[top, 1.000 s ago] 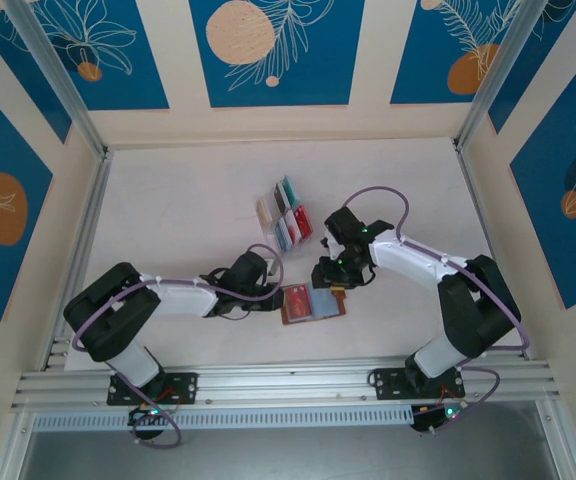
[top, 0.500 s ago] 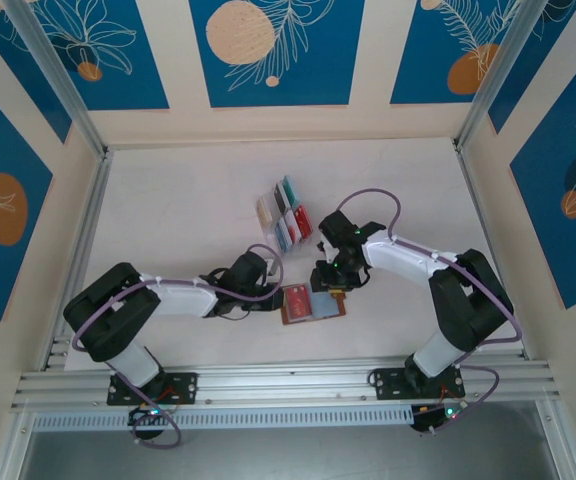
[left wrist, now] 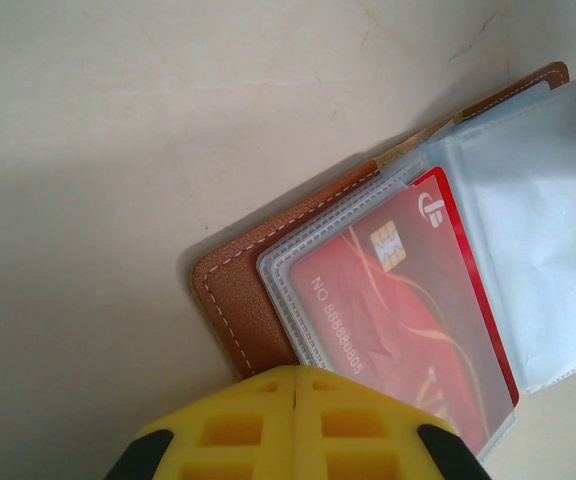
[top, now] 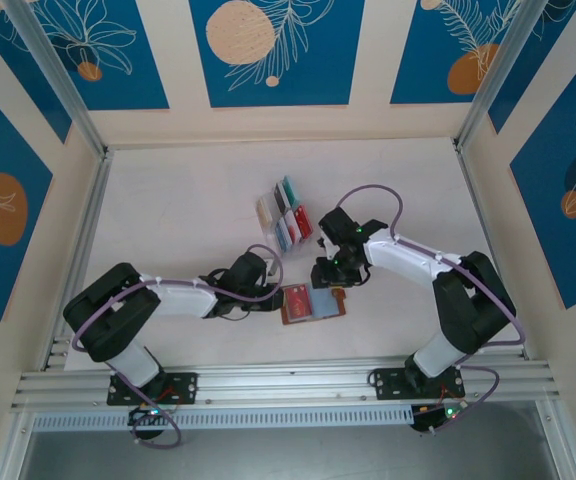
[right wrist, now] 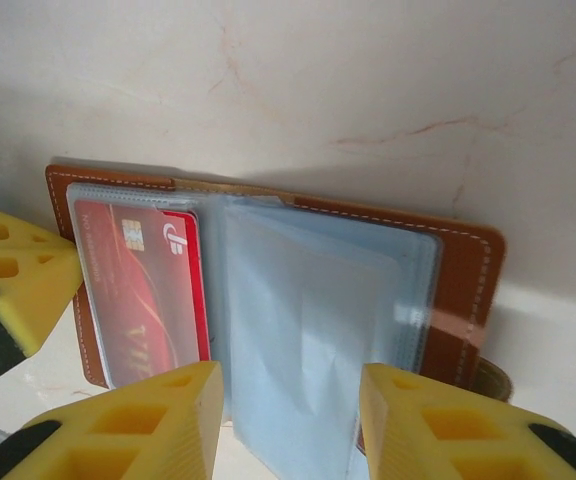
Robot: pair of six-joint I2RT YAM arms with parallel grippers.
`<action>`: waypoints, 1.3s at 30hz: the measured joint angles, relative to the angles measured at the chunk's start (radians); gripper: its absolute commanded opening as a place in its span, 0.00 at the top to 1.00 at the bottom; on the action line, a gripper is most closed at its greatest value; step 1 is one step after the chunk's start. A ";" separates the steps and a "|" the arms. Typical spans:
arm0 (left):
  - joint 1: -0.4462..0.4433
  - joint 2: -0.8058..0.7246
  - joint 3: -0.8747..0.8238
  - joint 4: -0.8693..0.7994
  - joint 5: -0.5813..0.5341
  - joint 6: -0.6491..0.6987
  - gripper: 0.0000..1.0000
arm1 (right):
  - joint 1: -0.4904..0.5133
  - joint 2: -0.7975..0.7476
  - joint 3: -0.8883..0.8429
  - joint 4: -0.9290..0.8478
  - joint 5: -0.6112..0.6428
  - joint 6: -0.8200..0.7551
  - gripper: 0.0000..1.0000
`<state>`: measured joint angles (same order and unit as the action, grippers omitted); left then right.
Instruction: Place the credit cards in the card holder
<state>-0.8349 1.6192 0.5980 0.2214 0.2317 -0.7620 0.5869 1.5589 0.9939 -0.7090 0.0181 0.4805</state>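
I work on a pale cream tabletop (top: 188, 210), matt, with faint reddish veins like marble that show up close in my wrist views. Cream walls (top: 173, 120) close it in on three sides. They are set with blue panels (top: 268, 50) carrying peach discs and white leaf outlines. Aluminium posts (top: 58, 75) slant up at the far corners, and ribbed aluminium rails (top: 288, 385) run along the near edge. The light is soft and even.

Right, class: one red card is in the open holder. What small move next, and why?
Probably close the right gripper on the clear sleeves: its fingers hold nothing, and the card holder lies open with empty pockets.
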 measured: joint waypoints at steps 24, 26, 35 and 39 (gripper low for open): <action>0.000 0.001 -0.003 0.005 0.000 0.000 0.97 | -0.003 0.068 0.034 -0.009 0.008 -0.015 0.59; 0.000 0.001 -0.003 0.006 0.000 0.000 0.97 | -0.001 0.068 0.037 -0.007 0.004 -0.018 0.61; 0.000 0.002 -0.007 0.013 0.000 0.000 0.98 | 0.009 0.068 0.037 0.002 -0.027 -0.018 0.62; 0.000 0.002 -0.008 0.016 0.000 -0.001 0.98 | 0.018 0.068 0.037 0.006 -0.048 -0.017 0.65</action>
<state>-0.8349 1.6207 0.5896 0.2371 0.2321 -0.7631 0.6048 1.6272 1.0306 -0.7029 -0.0303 0.4633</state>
